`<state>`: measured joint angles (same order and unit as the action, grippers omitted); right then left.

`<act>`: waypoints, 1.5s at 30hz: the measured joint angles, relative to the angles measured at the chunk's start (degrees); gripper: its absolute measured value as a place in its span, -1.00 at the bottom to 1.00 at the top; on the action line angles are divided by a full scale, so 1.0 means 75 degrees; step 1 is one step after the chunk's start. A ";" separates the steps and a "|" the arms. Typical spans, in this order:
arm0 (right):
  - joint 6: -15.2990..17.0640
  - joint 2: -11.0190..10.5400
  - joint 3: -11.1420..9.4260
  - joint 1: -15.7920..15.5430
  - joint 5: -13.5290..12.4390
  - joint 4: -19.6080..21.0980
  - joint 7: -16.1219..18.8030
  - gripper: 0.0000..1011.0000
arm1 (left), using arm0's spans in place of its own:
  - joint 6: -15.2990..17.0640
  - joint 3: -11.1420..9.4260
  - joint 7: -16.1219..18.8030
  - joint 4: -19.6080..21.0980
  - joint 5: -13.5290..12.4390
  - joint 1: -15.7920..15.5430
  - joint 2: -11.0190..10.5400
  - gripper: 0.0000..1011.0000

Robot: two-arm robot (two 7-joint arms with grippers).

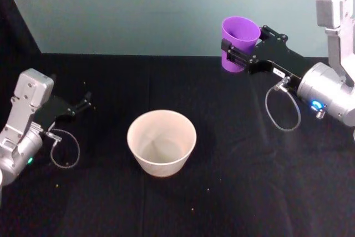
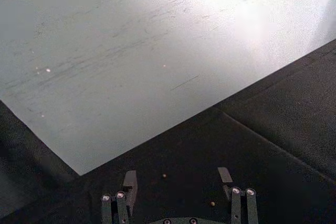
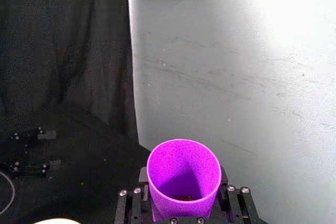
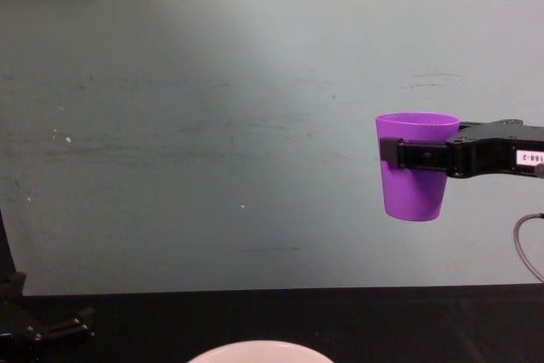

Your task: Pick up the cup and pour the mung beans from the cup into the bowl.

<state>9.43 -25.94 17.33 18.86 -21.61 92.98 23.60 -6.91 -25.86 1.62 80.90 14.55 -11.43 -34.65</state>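
Observation:
My right gripper (image 1: 237,49) is shut on the purple cup (image 1: 239,42) and holds it upright, well above the table at the back right. From the side, the cup (image 4: 414,165) hangs clear of the table with the fingers (image 4: 416,155) clamped around its upper part. In the right wrist view a few mung beans (image 3: 183,198) lie at the bottom of the cup (image 3: 183,174). The pale bowl (image 1: 161,142) stands on the black cloth near the middle, to the left of and nearer than the cup; its inside looks bare. My left gripper (image 1: 84,101) rests open at the left, holding nothing.
A black cloth (image 1: 233,192) covers the table, with a few stray beans (image 2: 164,176) scattered on it. A pale green wall (image 4: 212,125) rises right behind the table's far edge. Cables (image 1: 280,112) loop beside each wrist.

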 joint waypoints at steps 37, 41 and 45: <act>-0.0019 0.0000 0.0005 -0.0001 0.0018 -0.0018 0.0000 0.45 | 0.0000 0.0000 0.0000 0.0000 0.0000 0.0000 0.0000 0.98; -0.0019 0.0000 0.0004 -0.0001 0.0018 -0.0019 0.0001 0.45 | 0.0000 0.0000 0.0000 0.0000 0.0000 0.0000 0.0000 0.98; -0.0019 0.0000 0.0005 -0.0001 0.0018 -0.0018 0.0001 0.45 | 0.0000 0.0000 0.0000 0.0000 0.0000 0.0000 0.0000 0.98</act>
<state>9.29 -25.94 17.36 18.85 -21.48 92.84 23.60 -6.91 -25.86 1.62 80.90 14.55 -11.43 -34.64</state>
